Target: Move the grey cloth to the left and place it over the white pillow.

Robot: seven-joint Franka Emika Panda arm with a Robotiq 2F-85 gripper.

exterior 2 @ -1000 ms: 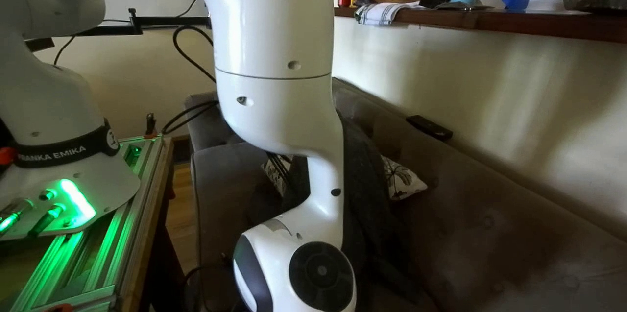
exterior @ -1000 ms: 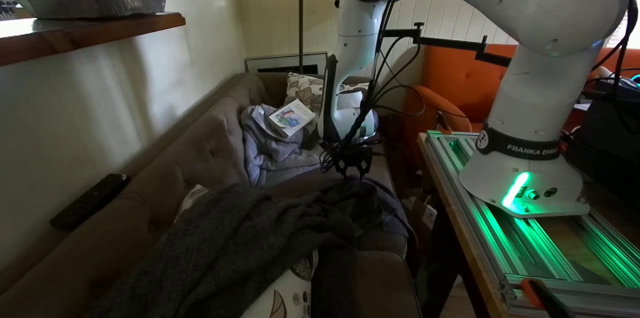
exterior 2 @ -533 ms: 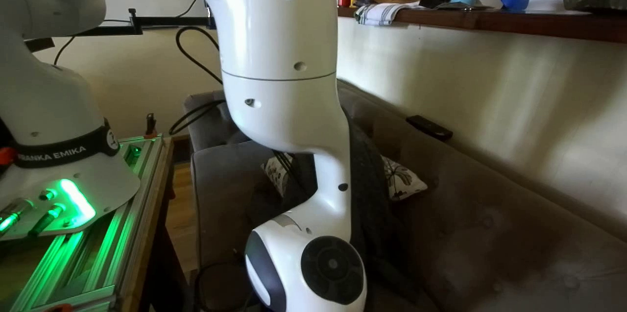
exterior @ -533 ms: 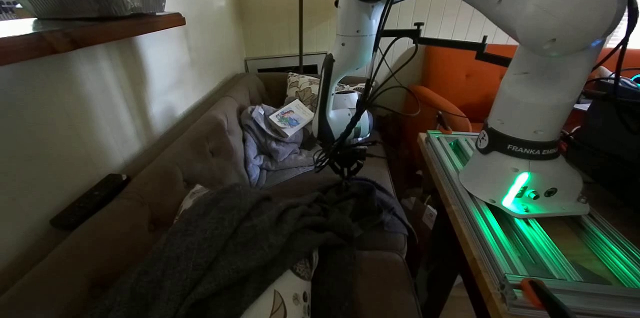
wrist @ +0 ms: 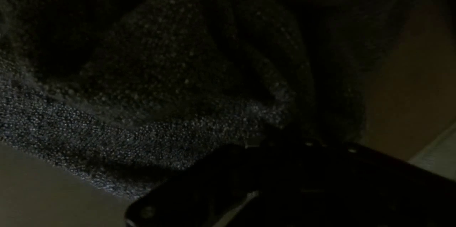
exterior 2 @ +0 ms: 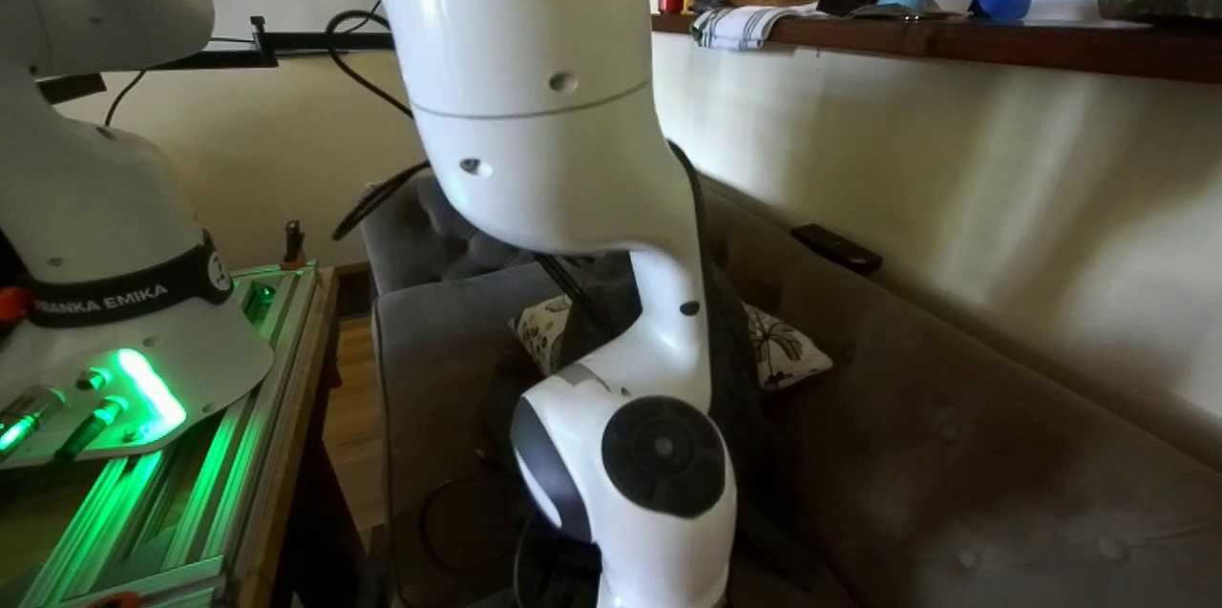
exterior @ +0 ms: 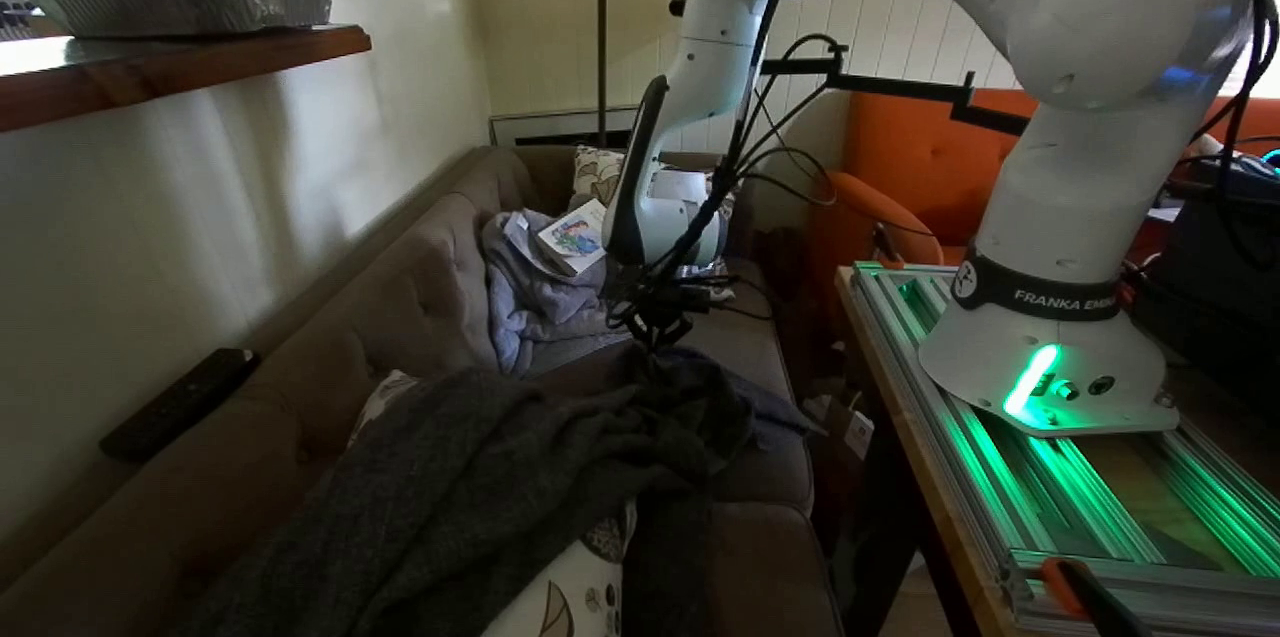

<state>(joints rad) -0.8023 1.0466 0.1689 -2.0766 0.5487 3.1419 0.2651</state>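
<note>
The grey cloth (exterior: 500, 487) lies in dark folds along the sofa, draped across the white pillow (exterior: 565, 587), whose leaf-printed parts show from beneath it. In an exterior view, printed corners of the white pillow (exterior 2: 788, 348) stick out on both sides of the grey cloth (exterior 2: 737, 379). My gripper (exterior: 655, 345) points down at the far end of the cloth, its fingers together with a bunch of fabric pinched and slightly raised. In the dark wrist view the gripper (wrist: 281, 130) meets the folds of the grey cloth (wrist: 171, 59); its fingertips are hard to make out.
Beyond the gripper, a pale lavender blanket (exterior: 545, 302) carries a book (exterior: 575, 237), with a printed cushion (exterior: 597, 172) behind. The sofa backrest (exterior: 400, 307) runs along the wall, a black remote (exterior: 180, 402) on top. The robot's table (exterior: 900, 437) stands beside the sofa.
The gripper's fingers have come together on the cloth. The gripper has moved leftward in the exterior view with the book, drawing the cloth's far end along and baring some seat.
</note>
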